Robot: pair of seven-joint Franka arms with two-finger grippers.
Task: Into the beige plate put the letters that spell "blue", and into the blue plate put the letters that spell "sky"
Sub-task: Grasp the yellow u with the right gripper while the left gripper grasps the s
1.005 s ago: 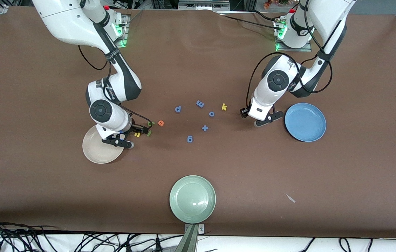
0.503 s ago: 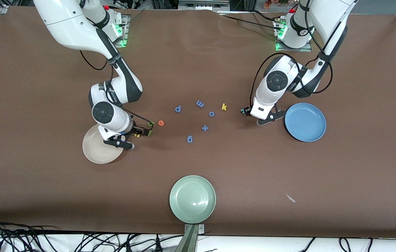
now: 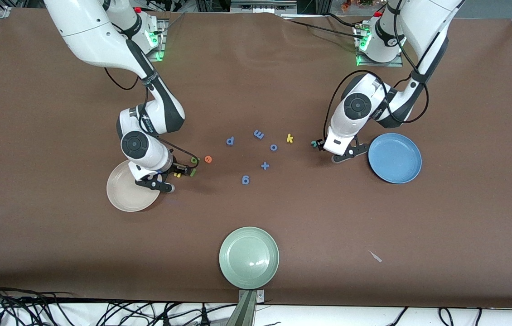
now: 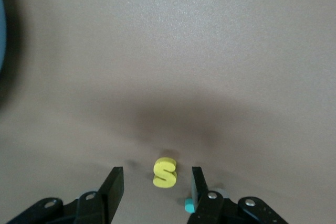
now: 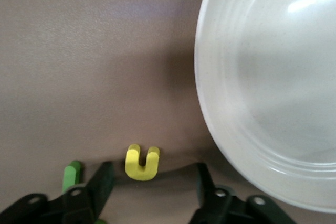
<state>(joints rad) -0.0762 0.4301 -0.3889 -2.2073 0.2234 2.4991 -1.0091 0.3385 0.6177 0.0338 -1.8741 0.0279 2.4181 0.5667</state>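
Brown surface. Round cream-beige plate (image 3: pixel 128 192) is overlapped by the right end effector (image 5: pixel 152 182), fingers parted around the yellow foam u (image 5: pixel 142 162). Left end effector (image 4: pixel 156 188), beside the round mid-blue plate (image 3: pixel 394 158), is spread astride the yellow foam s (image 4: pixel 165 172).

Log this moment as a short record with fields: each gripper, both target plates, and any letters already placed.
left gripper: open, astride the yellow s on the table, beside the blue plate
right gripper: open, astride the yellow u, beside the beige plate
blue plate: no letters visible in it
beige plate: no letters visible in it
yellow k: on the table
orange e: on the table
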